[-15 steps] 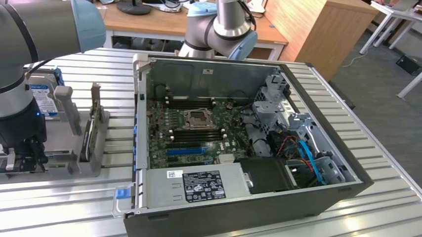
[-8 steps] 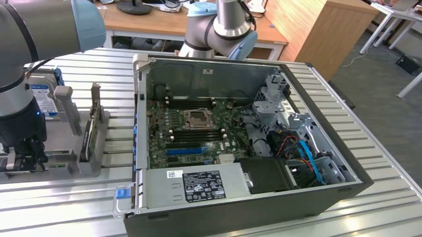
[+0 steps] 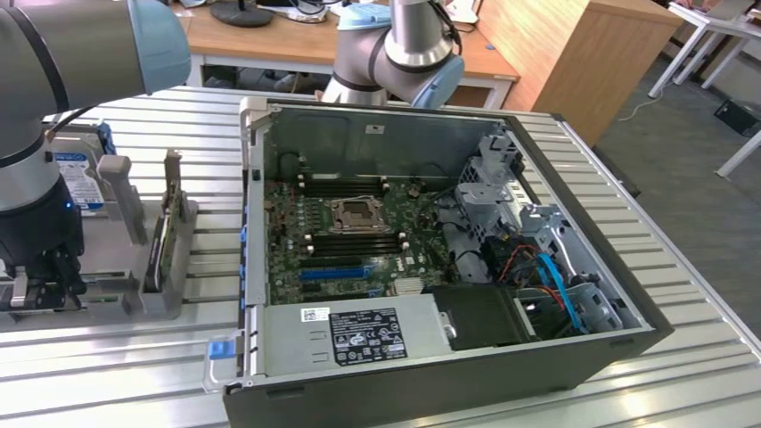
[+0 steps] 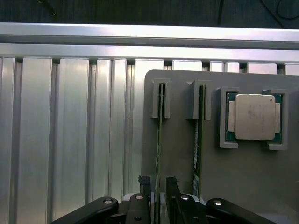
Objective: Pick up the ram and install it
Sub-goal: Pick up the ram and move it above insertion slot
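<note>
Gripper (image 4: 158,183) hangs low over the grey holder (image 4: 180,154), its two dark fingers (image 4: 145,184) spread, one on each side of the ram (image 4: 159,135). A slim gap shows between each finger and the stick, so the jaws are apart and nothing is pinched.

The ram stands on its long edge in the holder. Its far end is seated in a small grey bracket on the holder and its near end runs in between the fingers. A second stick (image 4: 198,140) stands the same way in the holder's next bracket, just beside the ram and parallel to it. Beyond that stick, in a square pocket of the holder, lies a processor (image 4: 254,116) with its metal cap facing up.

The holder lies on a ribbed aluminium table (image 4: 70,140).

In the exterior view the gripper (image 3: 45,283) is down at the holder (image 3: 163,294), under the arm (image 3: 36,134). An open computer case (image 3: 476,374) lies on the table beside the holder, toward the exterior view's right, with its green board (image 3: 345,236) bare. The ram is in the holder, well apart from that board
</note>
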Robot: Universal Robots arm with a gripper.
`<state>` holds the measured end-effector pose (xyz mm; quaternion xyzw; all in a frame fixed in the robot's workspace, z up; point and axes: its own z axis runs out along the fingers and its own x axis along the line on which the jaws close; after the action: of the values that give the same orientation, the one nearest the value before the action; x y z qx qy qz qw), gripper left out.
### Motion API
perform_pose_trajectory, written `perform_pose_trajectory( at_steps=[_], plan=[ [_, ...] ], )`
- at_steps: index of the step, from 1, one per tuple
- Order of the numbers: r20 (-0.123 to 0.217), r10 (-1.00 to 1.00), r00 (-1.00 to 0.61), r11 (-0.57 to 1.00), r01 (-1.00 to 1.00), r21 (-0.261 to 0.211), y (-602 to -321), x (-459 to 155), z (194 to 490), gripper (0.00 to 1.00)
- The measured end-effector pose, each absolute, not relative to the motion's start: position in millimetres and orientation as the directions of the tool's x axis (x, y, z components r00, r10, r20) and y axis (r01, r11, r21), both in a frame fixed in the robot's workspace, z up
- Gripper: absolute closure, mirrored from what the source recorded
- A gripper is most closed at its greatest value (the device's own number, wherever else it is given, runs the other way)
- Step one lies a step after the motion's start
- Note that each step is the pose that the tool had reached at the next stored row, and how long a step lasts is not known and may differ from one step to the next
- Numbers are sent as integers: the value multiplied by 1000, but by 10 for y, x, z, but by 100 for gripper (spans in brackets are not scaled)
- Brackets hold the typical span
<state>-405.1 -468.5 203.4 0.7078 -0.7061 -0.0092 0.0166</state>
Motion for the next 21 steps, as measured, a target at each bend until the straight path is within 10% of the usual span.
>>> perform_pose_trajectory(
  at_steps=[21],
  plan=[
    [10, -1000, 3, -2, -999, 37, -4693, -4051, 2034, 81]
  ],
)
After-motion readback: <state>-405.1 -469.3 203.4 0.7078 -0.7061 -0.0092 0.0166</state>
